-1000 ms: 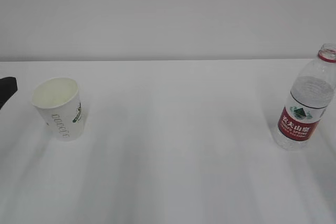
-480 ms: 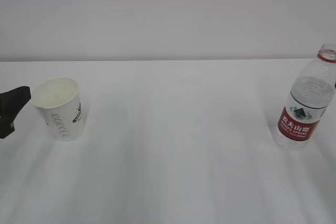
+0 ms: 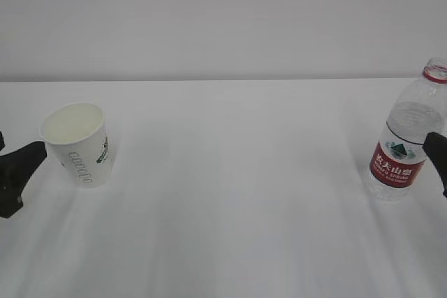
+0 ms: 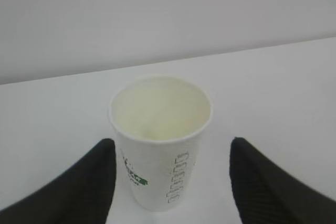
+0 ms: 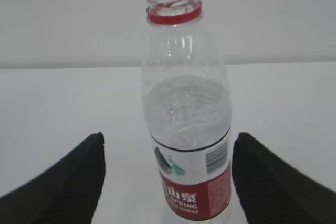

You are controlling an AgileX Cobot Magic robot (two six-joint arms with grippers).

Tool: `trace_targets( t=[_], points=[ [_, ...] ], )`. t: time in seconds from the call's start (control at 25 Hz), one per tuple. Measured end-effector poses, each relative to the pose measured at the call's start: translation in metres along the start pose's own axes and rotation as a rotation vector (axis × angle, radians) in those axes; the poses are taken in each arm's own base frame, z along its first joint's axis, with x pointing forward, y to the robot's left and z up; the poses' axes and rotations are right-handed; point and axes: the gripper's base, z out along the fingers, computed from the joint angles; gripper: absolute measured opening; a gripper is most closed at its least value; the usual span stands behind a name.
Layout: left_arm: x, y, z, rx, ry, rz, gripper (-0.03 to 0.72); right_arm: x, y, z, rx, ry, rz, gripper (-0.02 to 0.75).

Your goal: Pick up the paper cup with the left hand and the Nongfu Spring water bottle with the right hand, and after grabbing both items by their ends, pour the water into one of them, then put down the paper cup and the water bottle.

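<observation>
Wrist views | left tool wide open, short of paper cup | untouched

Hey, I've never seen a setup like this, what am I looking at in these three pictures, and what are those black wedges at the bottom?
This is a two-armed robot at a white table. One picture looks across the table from the front; the other two come from cameras on each wrist. The black wedges are gripper fingers. The left gripper stands open short of a paper cup, empty by the look of it. The right gripper stands open short of an uncapped water bottle, partly full. Nothing is held yet; both stand upright on the table.
</observation>
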Motion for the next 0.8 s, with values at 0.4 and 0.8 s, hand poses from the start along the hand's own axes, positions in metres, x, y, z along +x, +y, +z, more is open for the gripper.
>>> trace_targets(
  t=[0.4, 0.8],
  points=[
    [0.041, 0.000, -0.004, -0.003, 0.144, -0.040, 0.496, 0.015, 0.003, 0.000, -0.040, 0.029, 0.010, 0.568],
    [0.045, 0.000, -0.003, -0.004, 0.164, -0.044, 0.496, 0.028, 0.002, 0.008, -0.052, 0.072, -0.010, 0.568]
  ],
)
